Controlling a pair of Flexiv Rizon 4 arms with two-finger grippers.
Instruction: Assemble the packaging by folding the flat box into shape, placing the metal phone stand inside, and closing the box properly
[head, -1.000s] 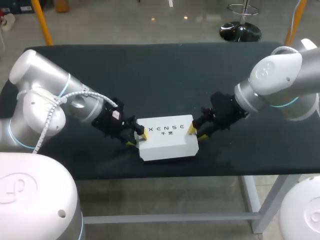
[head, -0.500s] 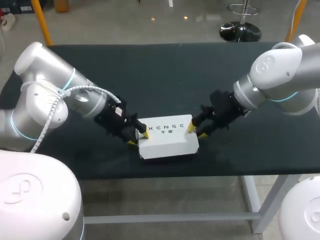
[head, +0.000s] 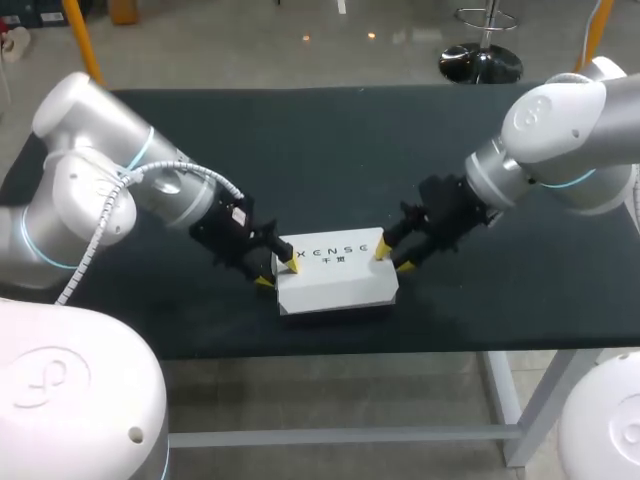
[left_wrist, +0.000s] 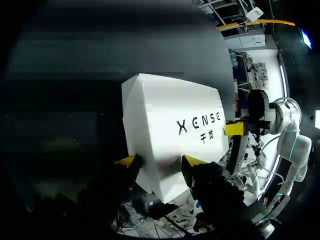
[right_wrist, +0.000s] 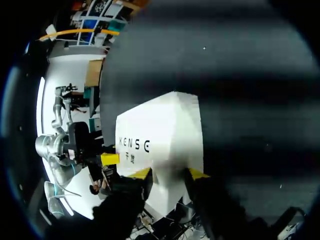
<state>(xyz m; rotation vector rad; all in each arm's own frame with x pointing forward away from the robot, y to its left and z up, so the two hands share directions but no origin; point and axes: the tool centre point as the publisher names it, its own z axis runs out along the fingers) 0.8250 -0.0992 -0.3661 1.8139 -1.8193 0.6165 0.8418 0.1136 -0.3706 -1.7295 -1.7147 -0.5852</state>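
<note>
White box (head: 335, 280) lies near the front middle of your bench (head: 330, 150). Your left gripper (head: 277, 274) is spread wide, with both yellow tips pressed on the box's left end. Your right gripper (head: 392, 257) clamps the right end the same way.

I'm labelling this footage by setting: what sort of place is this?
Probably a robotics lab bench: a two-armed robot's yellow-tipped left gripper and right gripper grip the ends of a white cardboard box on a black-topped table.
</note>
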